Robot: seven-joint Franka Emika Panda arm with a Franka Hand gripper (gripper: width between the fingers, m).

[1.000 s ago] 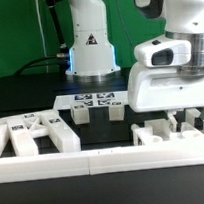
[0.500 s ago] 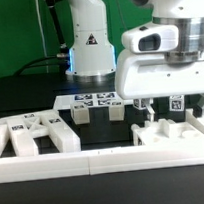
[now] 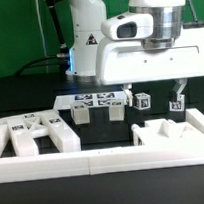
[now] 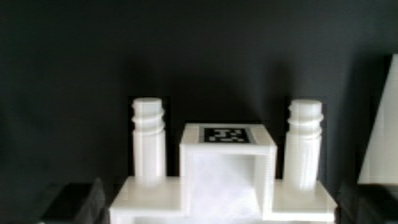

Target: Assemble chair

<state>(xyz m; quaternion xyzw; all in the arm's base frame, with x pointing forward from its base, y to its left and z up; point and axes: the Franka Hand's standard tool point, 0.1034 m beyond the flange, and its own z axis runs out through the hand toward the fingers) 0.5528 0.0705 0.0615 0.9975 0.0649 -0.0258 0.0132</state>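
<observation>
Black tabletop (image 3: 19,97) stretches under me, fenced in front by a long white rail (image 3: 95,163). My gripper (image 3: 154,92) hangs spread wide, holding nothing, above the chair part (image 3: 173,134) resting against that rail at the exterior view's right. The part's two turned posts lie flat either side of a tagged block (image 4: 221,140). More slab parts (image 3: 38,134) lie at the exterior view's left. Small tagged posts (image 3: 81,114) stand near the marker board (image 3: 89,96).
</observation>
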